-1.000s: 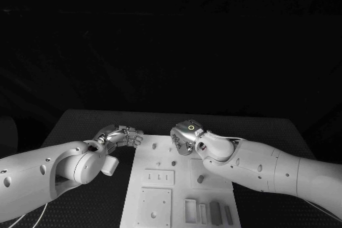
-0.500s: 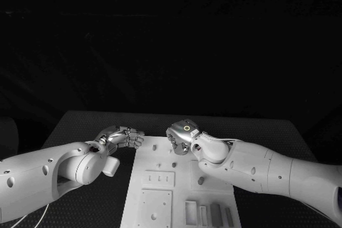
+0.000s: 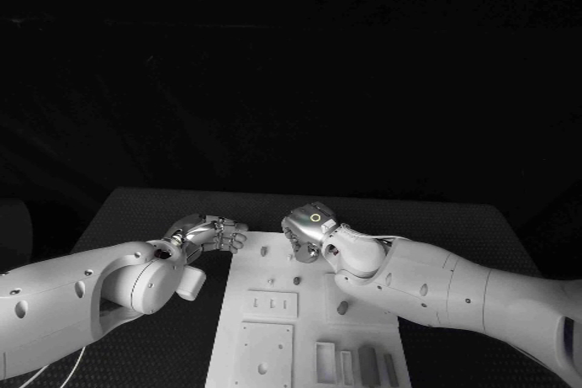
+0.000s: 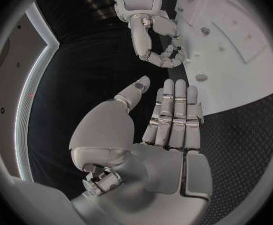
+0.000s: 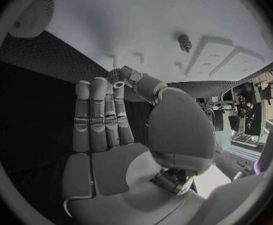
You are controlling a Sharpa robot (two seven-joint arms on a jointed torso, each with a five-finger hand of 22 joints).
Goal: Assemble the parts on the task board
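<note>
Silver left hand (image 3: 208, 233) and right hand (image 3: 306, 229), both flat, fingers together and empty, are at the white task board's (image 3: 249, 348) far edge, the left hovering, the right down at table height. Grey rectangular parts (image 3: 367, 364) lie at its near edge; a descending palm could jolt the board.

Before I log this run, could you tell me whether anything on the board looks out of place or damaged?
Nothing stands out: the board lies flat and looks undamaged, and both robot hands, left and right, hold nothing.
</note>
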